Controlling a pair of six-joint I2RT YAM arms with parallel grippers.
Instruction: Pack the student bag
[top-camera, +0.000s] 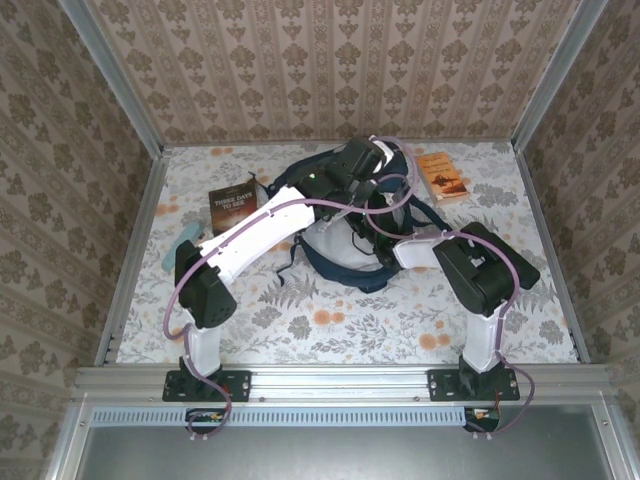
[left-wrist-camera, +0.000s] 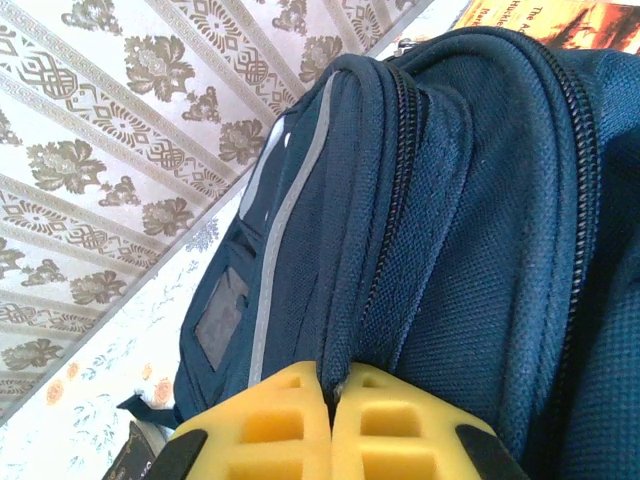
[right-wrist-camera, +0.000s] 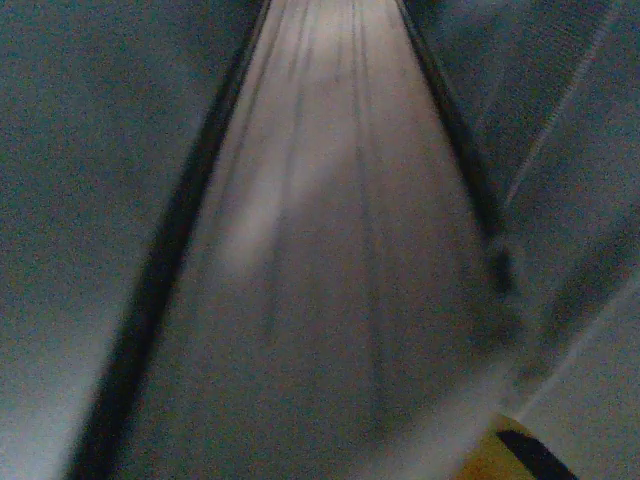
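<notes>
Pinching a cloth fold beside the zip (left-wrist-camera: 395, 190), left claw (left-wrist-camera: 333, 405) is clamped on the backpack (left-wrist-camera: 450, 250), centre of the table (top-camera: 400, 325). Right claw (right-wrist-camera: 508, 455): view blurred, open, cannot tell how far or whether it is moving. Risk: fold slips free, opening sags shut. Brown book (top-camera: 232, 203) at 10 o'clock and orange book (top-camera: 443, 175) at 1 o'clock crowd it; open room at 6 o'clock.

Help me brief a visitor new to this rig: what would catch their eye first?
A large navy-blue fabric backpack fills the middle of the floral table, both white arms bent over it. The left gripper is shut on a fold beside its zip. A dark paperback book lies left of it, an orange paperback book beyond it to the right.
</notes>
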